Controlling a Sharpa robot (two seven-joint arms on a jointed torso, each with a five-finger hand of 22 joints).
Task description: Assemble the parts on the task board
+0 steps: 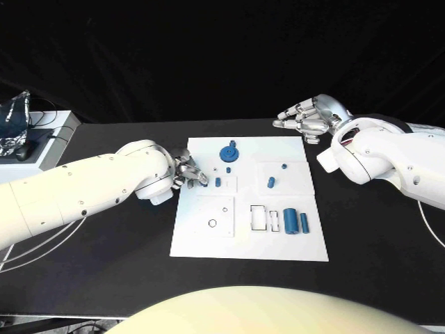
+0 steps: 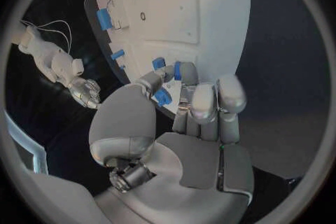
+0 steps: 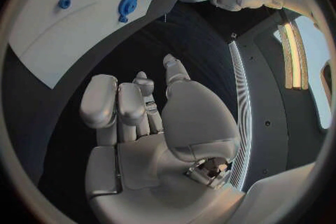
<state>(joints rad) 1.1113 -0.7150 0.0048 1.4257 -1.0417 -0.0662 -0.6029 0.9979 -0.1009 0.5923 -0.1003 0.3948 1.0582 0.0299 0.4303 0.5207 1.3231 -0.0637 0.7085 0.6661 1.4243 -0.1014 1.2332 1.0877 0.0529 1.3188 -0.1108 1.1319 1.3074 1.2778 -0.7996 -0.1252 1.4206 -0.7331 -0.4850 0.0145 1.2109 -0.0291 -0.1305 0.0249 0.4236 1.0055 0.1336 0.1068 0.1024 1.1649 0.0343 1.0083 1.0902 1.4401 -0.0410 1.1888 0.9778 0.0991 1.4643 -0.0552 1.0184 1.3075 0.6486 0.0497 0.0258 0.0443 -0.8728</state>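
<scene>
While the left hand [image 1: 188,172] sits at the task board's [image 1: 208,243] left edge, mid-frame, its fingertips pinch a small blue part [image 2: 163,96] over the board. Right hand [image 1: 308,118], upper right off the board's corner, fingers apart, holds nothing.

Overall light: dim room, black backdrop, with bright light falling on the middle of the table.
Brightest area: the flat white rectangular task board [image 1: 249,236] reads almost glowing against the matte black table [image 1: 112,278].
Glare: soft highlights on the glossy white arm shells and the silver left hand [image 2: 189,123].
Shadows: faint and short beneath the arms.
Wrist views: fisheye circles in dark frames; straight edges bend, rims darken and soften.
Light source: a bright vertical strip light [image 3: 294,50] at one rim.
</scene>
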